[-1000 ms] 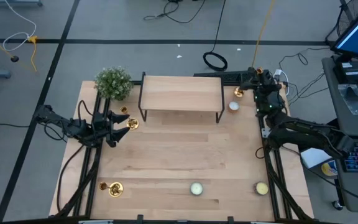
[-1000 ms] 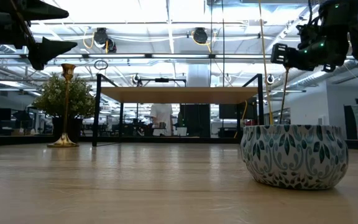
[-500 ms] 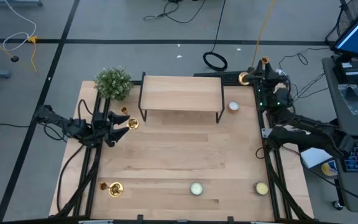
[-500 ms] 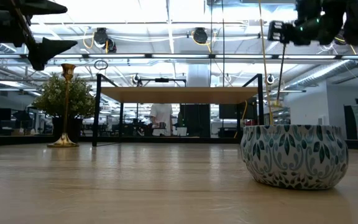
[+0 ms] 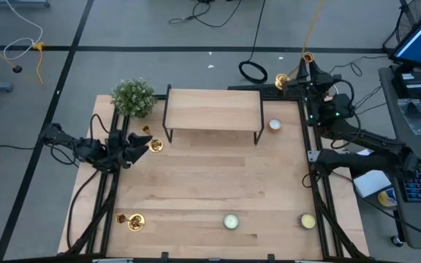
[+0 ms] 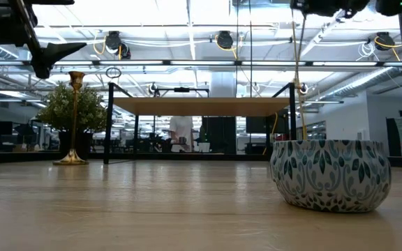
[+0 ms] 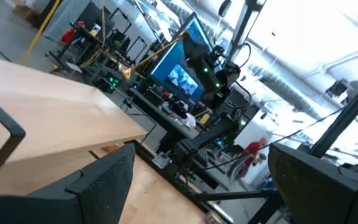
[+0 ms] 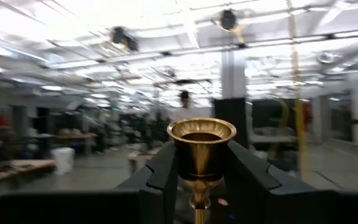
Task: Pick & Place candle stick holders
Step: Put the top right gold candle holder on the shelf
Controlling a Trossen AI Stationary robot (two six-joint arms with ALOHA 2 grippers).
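Above the table's far right corner, right gripper (image 5: pixel 307 69) carrying a holder (image 5: pixel 296 71) aloft, fingers (image 8: pixel 166 168) narrowed on the stem just under the gold cup (image 8: pixel 201 135), base hanging beyond the table (image 5: pixel 210 190) edge in the high view. Best done slowly: keep the stem as close to plumb as the grip allows, swing back over the wood before coming down, pick a bare patch well apart from the white tealight (image 5: pixel 275 125) and the stand (image 5: pixel 213 109), lower until the flared base sits flat, then part the fingers and lift straight up so the tall stem is not tipped. Placement spot unknown from the task words, so a guess only.

Over at the left edge, left gripper (image 5: pixel 139 150) hovering with fingers spread wide and empty, just beside a second holder (image 5: pixel 156 145) standing near the plant (image 5: pixel 133 97); looks poised for a grasp, best taken low on the stem. Third holder (image 5: pixel 135 222) standing at the near left, untouched, near the two tealights (image 5: pixel 230 221) along the front edge
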